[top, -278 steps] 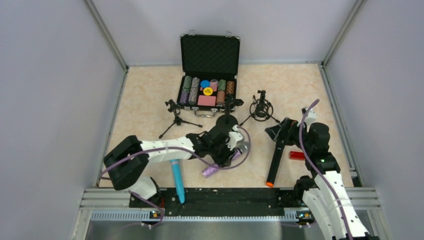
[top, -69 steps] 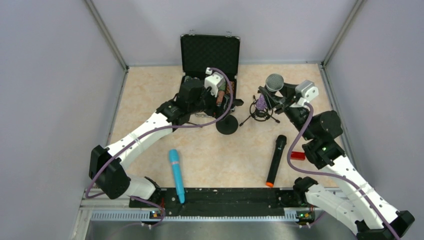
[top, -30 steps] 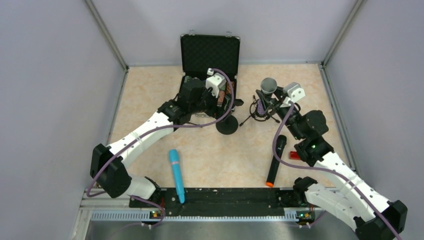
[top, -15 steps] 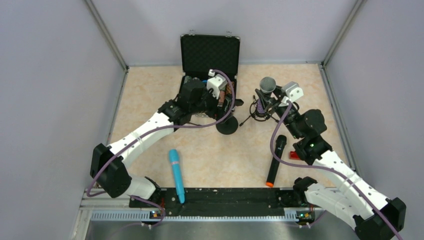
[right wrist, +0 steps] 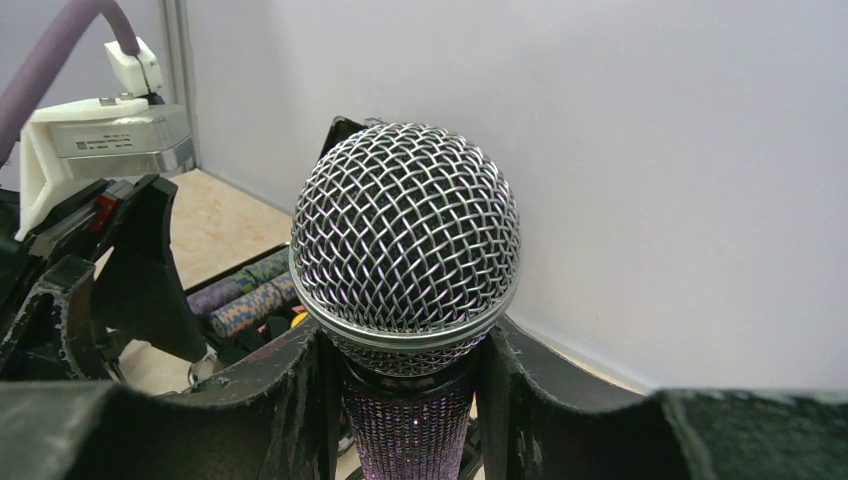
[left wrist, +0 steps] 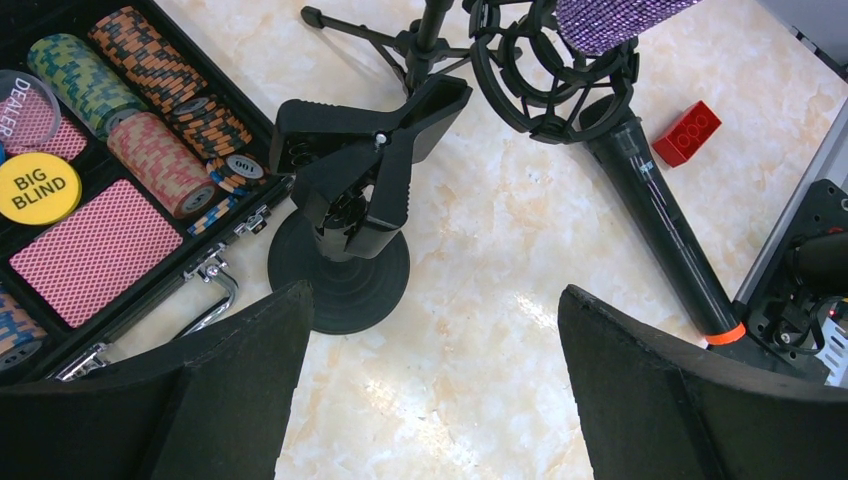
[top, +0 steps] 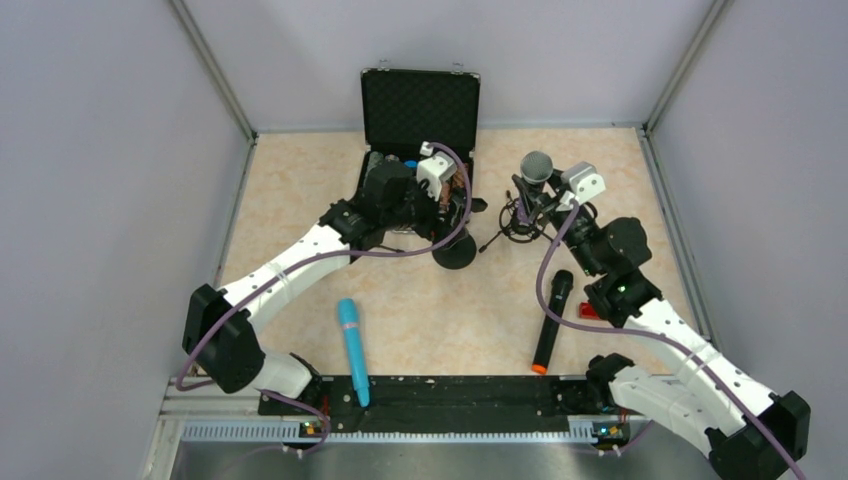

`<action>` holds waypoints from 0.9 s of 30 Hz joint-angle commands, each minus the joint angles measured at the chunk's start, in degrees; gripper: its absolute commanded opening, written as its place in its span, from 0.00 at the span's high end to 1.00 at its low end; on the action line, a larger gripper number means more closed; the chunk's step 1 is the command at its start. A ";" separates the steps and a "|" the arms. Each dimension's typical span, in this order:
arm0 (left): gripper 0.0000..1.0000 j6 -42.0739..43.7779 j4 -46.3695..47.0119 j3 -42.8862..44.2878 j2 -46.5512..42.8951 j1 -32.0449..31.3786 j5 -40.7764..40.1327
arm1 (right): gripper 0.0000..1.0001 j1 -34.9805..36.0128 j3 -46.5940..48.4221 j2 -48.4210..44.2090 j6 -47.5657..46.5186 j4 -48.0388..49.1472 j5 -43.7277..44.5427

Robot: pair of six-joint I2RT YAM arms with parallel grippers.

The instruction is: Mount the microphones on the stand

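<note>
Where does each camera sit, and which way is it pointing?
Top external: above and behind the left arm and right arm, looking down at the table.
Left wrist: looks down at the clamp stand, black microphone; open left gripper below.
Right wrist: faces the back wall; right gripper shut on the purple microphone.
Shared: both wrist views show the purple microphone.

Top: high, downward. Left wrist: close, downward. Right wrist: close, level. Shared: purple microphone [top: 537, 168].
</note>
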 commanded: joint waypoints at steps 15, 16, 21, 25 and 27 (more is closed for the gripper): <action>0.04 0.58 3.24 -0.29 -0.24 -0.24 1.61 | 1.00 -0.40 -1.93 0.99 1.33 7.59 0.53; 0.04 0.56 3.20 -0.28 -0.25 -0.26 1.60 | 1.00 -0.42 -2.05 1.00 1.37 7.61 0.56; 0.04 0.50 3.14 -0.33 -0.07 -0.26 1.73 | 1.00 -0.42 -2.56 1.75 2.33 7.77 1.37; 0.04 0.55 3.12 -0.29 0.01 -0.24 1.62 | 1.00 -0.42 -2.61 2.74 3.11 8.13 1.47; 0.04 0.71 3.10 -0.28 0.06 -0.24 1.41 | 1.00 -0.43 -2.45 3.41 3.76 8.08 1.73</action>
